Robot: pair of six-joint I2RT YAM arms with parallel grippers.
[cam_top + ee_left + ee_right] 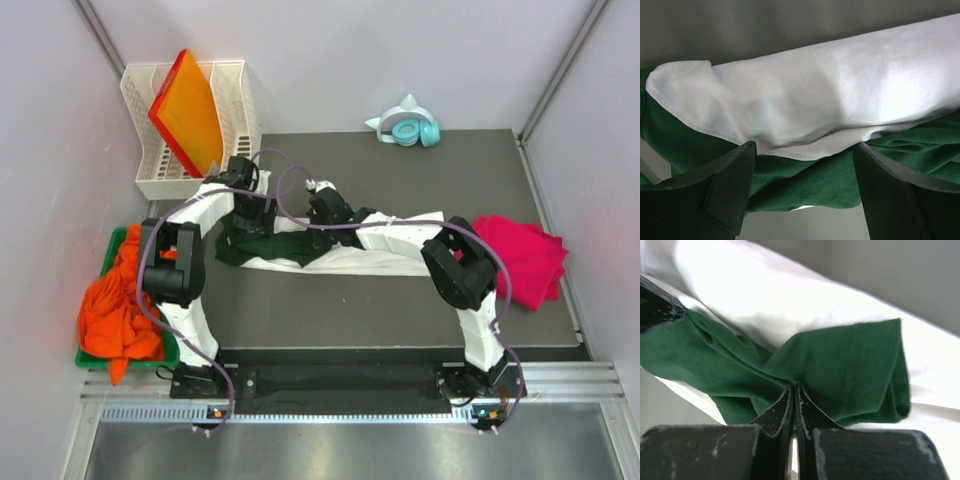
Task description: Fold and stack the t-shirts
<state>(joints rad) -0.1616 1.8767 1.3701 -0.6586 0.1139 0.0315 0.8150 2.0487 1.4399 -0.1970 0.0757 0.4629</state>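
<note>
Dark table (400, 300) — green-and-white shirt (262, 250) half-hidden under arms (390, 238), pinched by right fingers (782, 410); left fingers (727, 185) gape.

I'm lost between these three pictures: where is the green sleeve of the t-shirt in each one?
Top external: green sleeve, just left of centre.
Left wrist: along the bottom, below the white body of the t-shirt.
Right wrist: centre, pinched by the right gripper.
Shared landmark: the white body of the t-shirt, touching it in every view.

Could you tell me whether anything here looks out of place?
The orange clothes spill over the rim of the green bin at the left, and the green sleeve lies bunched on the white body of the same t-shirt.
</note>
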